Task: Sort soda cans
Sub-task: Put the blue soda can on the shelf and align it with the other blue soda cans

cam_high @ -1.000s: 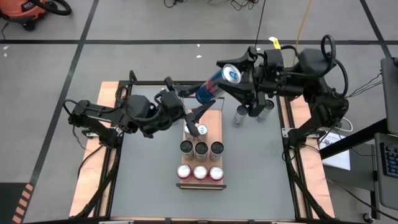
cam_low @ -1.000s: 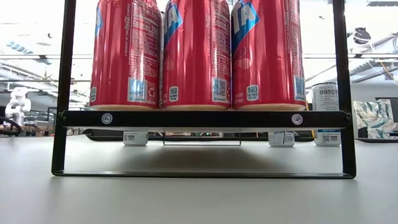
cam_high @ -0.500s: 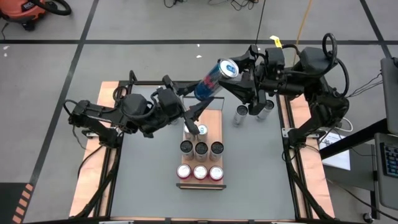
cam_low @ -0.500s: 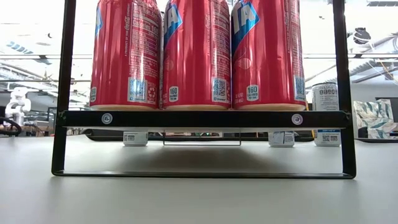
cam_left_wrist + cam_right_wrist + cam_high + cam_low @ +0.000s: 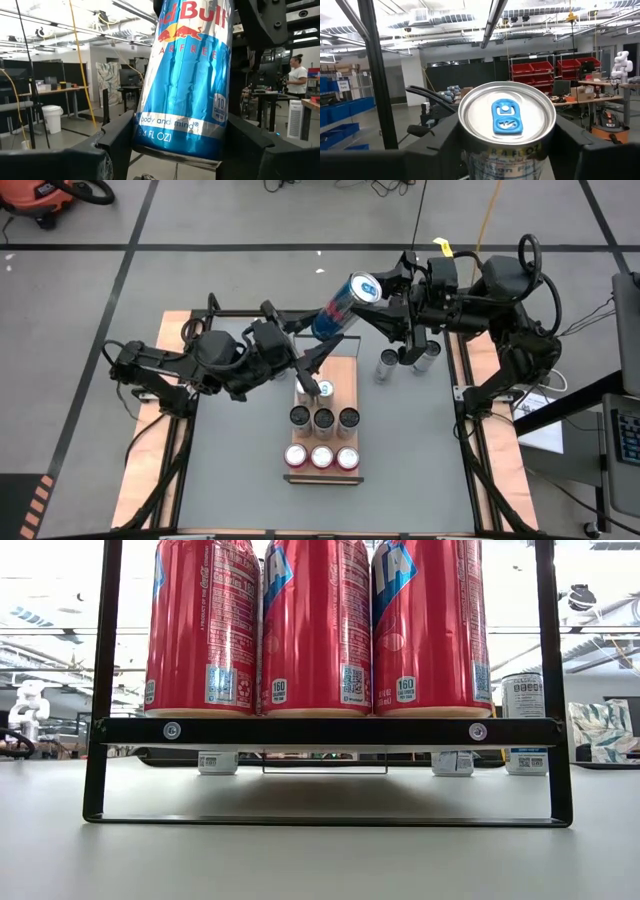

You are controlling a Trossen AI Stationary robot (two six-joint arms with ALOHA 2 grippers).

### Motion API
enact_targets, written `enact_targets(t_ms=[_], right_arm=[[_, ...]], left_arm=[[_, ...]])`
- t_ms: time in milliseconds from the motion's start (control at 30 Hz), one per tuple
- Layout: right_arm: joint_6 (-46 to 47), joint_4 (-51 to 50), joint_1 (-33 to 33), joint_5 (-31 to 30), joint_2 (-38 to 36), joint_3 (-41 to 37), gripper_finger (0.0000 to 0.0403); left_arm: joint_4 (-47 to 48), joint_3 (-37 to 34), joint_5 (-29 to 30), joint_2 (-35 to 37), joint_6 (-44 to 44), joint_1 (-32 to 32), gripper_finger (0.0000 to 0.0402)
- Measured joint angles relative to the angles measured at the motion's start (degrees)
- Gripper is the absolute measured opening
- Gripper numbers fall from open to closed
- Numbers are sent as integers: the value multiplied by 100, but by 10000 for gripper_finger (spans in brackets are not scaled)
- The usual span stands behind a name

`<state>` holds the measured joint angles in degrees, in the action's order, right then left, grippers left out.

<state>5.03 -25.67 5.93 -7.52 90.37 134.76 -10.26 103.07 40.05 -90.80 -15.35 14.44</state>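
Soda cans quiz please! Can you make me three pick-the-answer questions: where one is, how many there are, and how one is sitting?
1. Where is the blue can?
A) on the floor
B) in the air between the two arms
C) lying on the table

2. How many red cans are there?
A) one
B) three
C) six

3. How is the blue can sitting?
A) tilted
B) upright
C) crushed

Answers:
1. B, the left gripper holds its base and the right gripper is at its top.
2. B, three stand side by side in the low view.
3. A, it leans in the high view.
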Motion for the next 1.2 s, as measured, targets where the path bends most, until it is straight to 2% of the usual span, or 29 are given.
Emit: enact_targets(t_ms=[200, 600, 733, 900, 1067, 1200], right_arm=[[-36, -3, 0, 3, 0, 0, 194], [-119, -335, -16, 46, -206, -2, 193], [-117, -470, -24, 60, -379, -2, 194], [-125, -813, -26, 70, -539, -1, 192], [-125, -1503, -84, 461, -752, -2, 194], [-119, -2076, -180, 886, -934, 1, 193]], left_arm=[[49, 2, 32, 2, 3, 0, 258], [76, 9, 97, 11, 27, 70, 354], [206, 13, 116, 26, 411, 105, 378], [562, 11, 110, 22, 1081, 107, 388], [682, 11, 15, 70, 1608, 155, 389], [732, 7, 3, 170, 1661, 226, 389]])
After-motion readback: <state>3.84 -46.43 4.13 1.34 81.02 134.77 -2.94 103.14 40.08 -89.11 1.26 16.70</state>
